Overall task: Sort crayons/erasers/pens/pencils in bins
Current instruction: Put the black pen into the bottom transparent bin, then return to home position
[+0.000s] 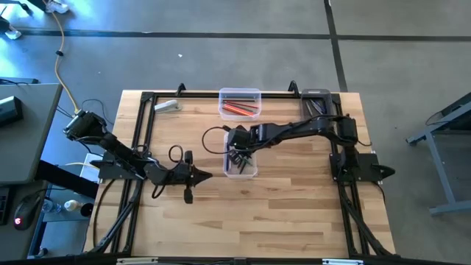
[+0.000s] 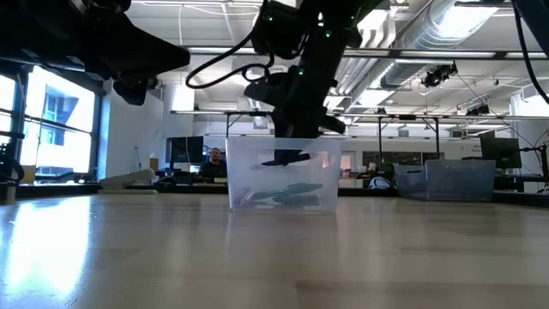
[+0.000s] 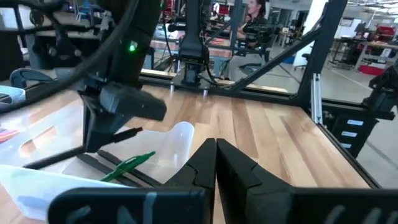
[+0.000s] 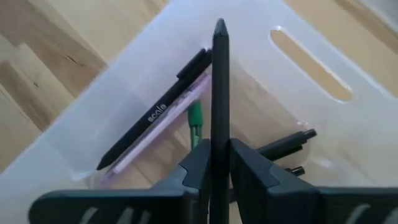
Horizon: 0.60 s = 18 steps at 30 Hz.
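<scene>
My right gripper (image 4: 219, 149) hangs over the middle clear bin (image 1: 250, 171) and is shut on a black pen (image 4: 219, 81). On that bin's floor lie a black lettered pen (image 4: 158, 115), a pink one, a green pen (image 4: 196, 118) and two more black pens (image 4: 283, 146). A second clear bin (image 1: 240, 94) at the far edge holds red sticks. A dark grey bin (image 1: 316, 94) stands at the far right. My left gripper (image 1: 204, 175) waits shut, level above the table, left of the middle bin. My right gripper pinches the black pen's shaft (image 4: 219, 134) between its two fingers. The pen lies nearly level across the fingertips and sticks out on both sides. The fingers slant down from the table's right side. The pen is lifted, its ends inside the bin's walls, above the pens below.
A small pale object (image 1: 167, 106) lies at the far left of the table. A black metal frame (image 1: 147, 99) runs round the table's edges. Bare wood fills the near half of the table (image 1: 257, 221).
</scene>
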Motion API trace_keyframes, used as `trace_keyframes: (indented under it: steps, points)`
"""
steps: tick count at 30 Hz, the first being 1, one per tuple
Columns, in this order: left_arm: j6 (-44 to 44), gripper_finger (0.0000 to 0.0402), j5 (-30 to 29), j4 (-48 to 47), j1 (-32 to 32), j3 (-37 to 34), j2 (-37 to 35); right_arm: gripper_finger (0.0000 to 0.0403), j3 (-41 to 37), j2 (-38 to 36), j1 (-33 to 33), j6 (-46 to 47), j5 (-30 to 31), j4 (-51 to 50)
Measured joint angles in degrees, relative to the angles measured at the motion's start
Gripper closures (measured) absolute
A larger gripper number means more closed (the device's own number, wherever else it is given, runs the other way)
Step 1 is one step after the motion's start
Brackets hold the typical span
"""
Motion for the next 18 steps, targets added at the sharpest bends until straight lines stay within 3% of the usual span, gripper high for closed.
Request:
trace_keyframes:
  steps: [10,15,18]
  points:
    - [0.02,0.0401,0.09,-0.29,-0.07,0.0,0.02,0.0293,0.0,1.06,-0.02,-2.82,-2.74,-0.19]
    - [-1.37,0.0401,-0.15,-0.25,0.33,0.0,0.0,0.0275,0.11,0.72,0.0,-8.69,-12.14,-1.98]
    - [-2.19,0.0401,1.9,-0.26,1.45,0.0,0.0,0.0278,0.11,-1.56,1.01,-14.54,-11.44,-4.33]
